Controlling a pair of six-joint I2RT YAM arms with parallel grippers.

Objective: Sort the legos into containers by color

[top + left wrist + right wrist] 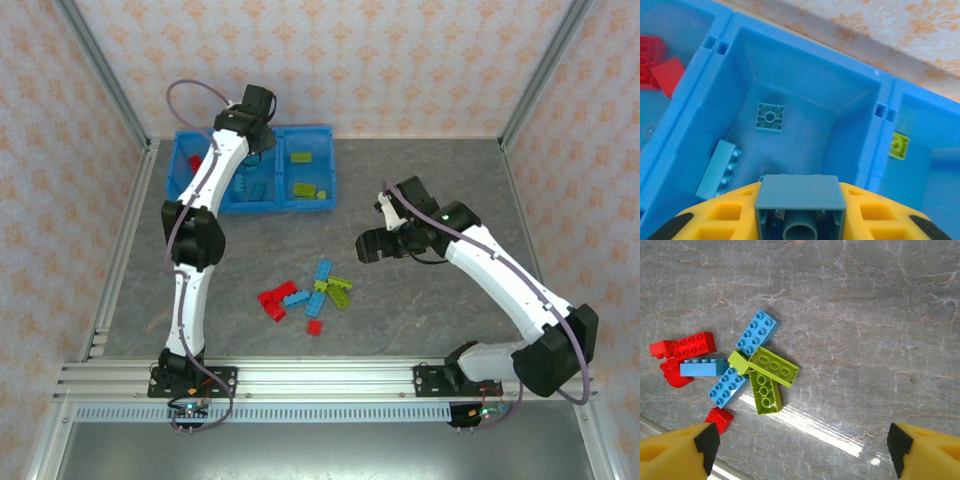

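Left wrist, blue brick (pixel 800 192), underside facing camera

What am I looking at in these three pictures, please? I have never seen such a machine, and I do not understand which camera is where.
Two white robot arms stand at a grey table. One picture is taken from above; the other two come from a camera on each wrist, so yellow fingers show. A blue tray has three compartments. The left gripper holds a light blue brick over the middle compartment. The right gripper hangs open over bare table beside the loose bricks, red, blue and green.
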